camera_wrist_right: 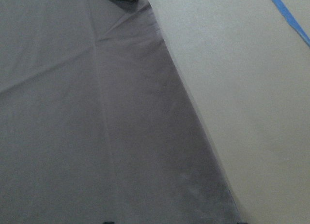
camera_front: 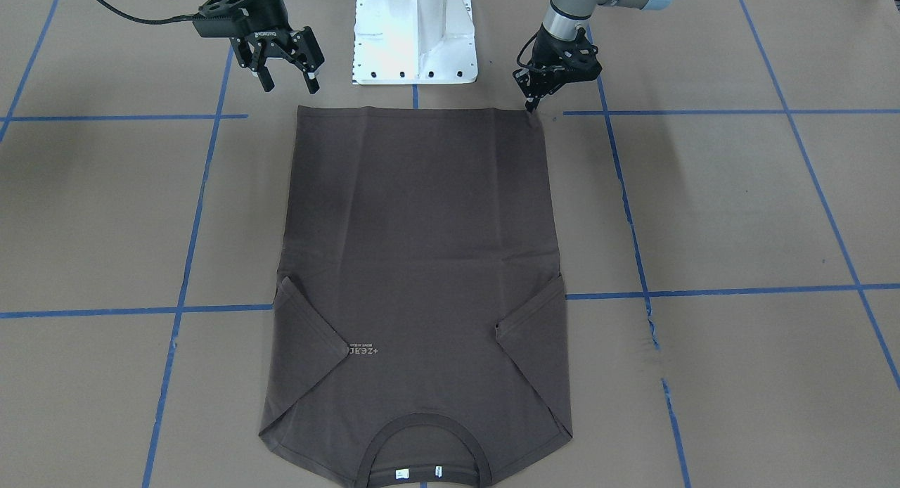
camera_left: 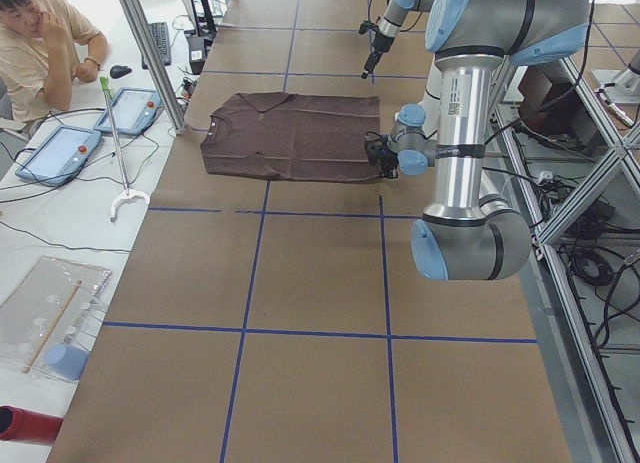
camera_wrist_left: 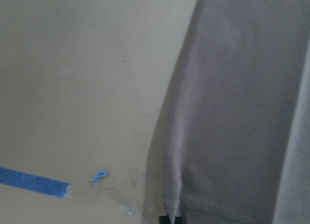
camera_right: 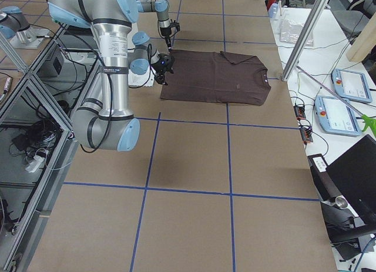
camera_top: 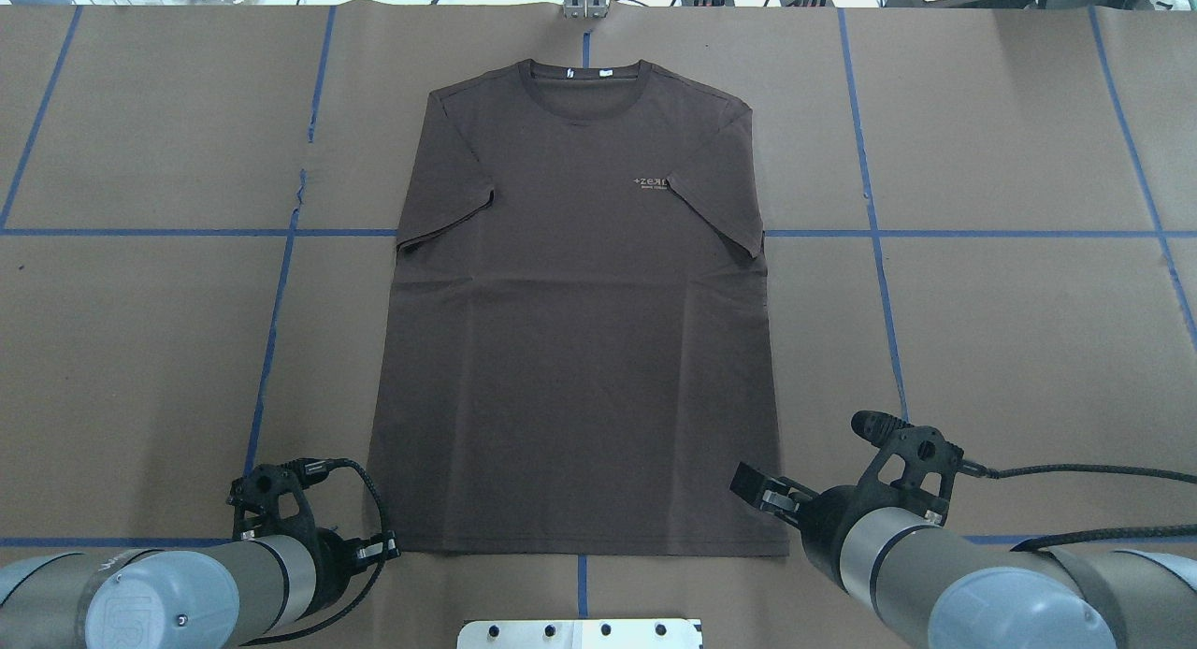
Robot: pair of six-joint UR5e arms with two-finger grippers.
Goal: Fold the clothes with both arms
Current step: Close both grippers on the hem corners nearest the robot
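Note:
The dark brown T-shirt point(camera_front: 422, 249) lies flat, chest up, on the brown table, collar point(camera_top: 580, 74) away from the robot and both sleeves folded in. My left gripper point(camera_front: 531, 107) is down at the hem corner on its side, fingers together. In the left wrist view the hem point(camera_wrist_left: 203, 212) puckers right at a fingertip point(camera_wrist_left: 169, 219). My right gripper point(camera_front: 288, 84) hangs open well above the table beside the other hem corner, holding nothing. In the right wrist view the shirt's side edge point(camera_wrist_right: 193, 112) runs up between its wide-apart tips.
The white pedestal base point(camera_front: 415, 34) stands just behind the hem. Blue tape lines point(camera_front: 190, 214) grid the table. A seated person point(camera_left: 40, 43) and tablets point(camera_left: 60, 148) are beyond the collar end, past a metal post point(camera_left: 150, 53).

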